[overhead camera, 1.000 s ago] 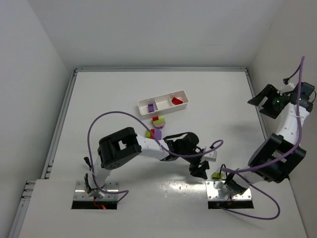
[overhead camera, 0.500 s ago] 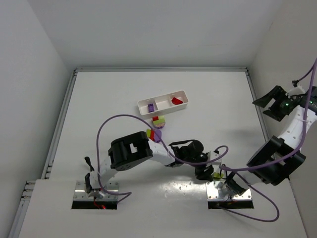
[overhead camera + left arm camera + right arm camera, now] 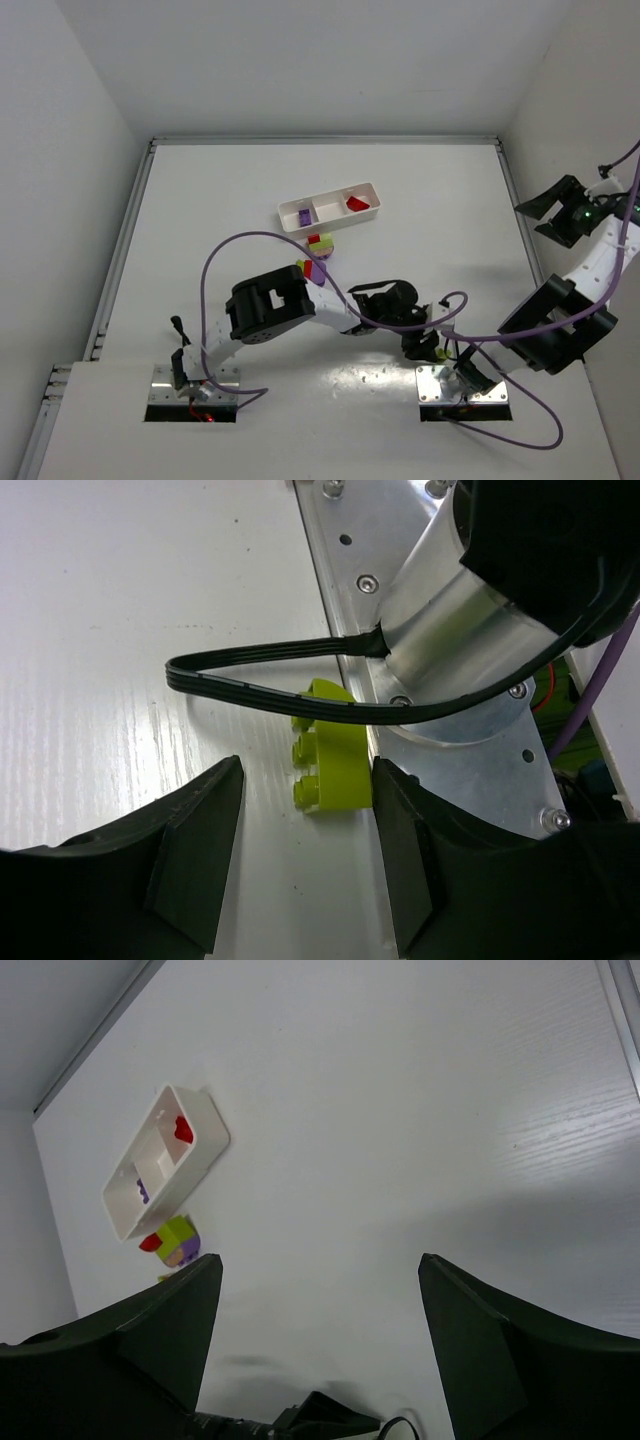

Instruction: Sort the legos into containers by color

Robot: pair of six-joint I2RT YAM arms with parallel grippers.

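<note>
Left arm is stretched right across to the near edge, by the other arm's base plate. The left gripper has its jaws spread wide, one either side of a green brick, which lies flat on the table right up against that plate. It's not squeezed. The finger on the plate side looks very close to it, but I can't tell if it's touching. A flat black cable loops over the top of the brick.

Right gripper is up in the air over the right edge, jaws parted with nothing in them.

The tray sits mid-table, a bit toward the far edge, slightly angled. There's a purple brick in its left compartment and a red brick in its right one. Just on the near side of the tray is a small pile of red, green and purple bricks. A few more lie nearer still, partly behind the left arm.
</note>
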